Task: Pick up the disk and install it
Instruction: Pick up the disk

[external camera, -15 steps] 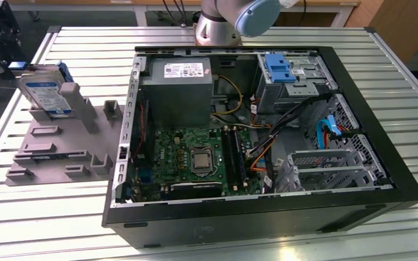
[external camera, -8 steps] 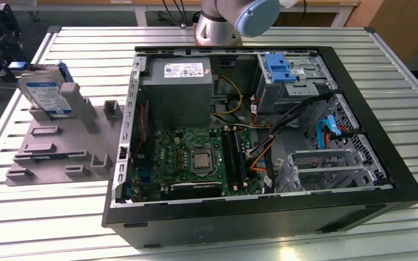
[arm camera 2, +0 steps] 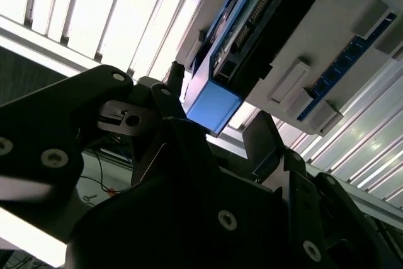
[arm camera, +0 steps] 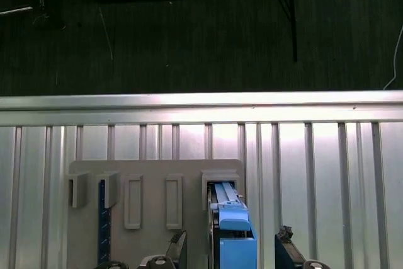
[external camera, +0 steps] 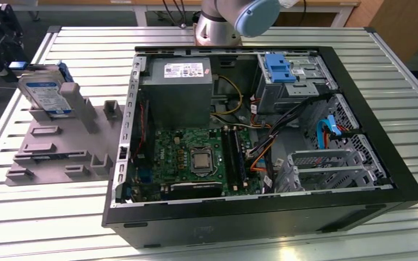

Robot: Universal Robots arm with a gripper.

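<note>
The disk point(external camera: 45, 95) stands on edge in a slot of the grey holder point(external camera: 56, 147) at the exterior view's left, its white-and-blue label facing out and its blue rail frame around it. In the first wrist view my gripper point(arm camera: 230, 247) is open above the disk point(arm camera: 230, 225), one dark fingertip point(arm camera: 178, 244) on each side of the blue frame and apart from it. The second wrist view shows the gripper point(arm camera 2: 217, 105) open in the same way, with the disk's point(arm camera 2: 242, 36) blue end between the fingers. Nothing is held.
An open computer case point(external camera: 383, 179) lies on the slatted metal table point(external camera: 85, 38), with a grey power-supply box point(external camera: 180, 87), a blue bracket point(external camera: 278, 68) in the far bay and a metal drive cage point(external camera: 325, 163). The arm's base point(external camera: 220, 24) stands behind the case.
</note>
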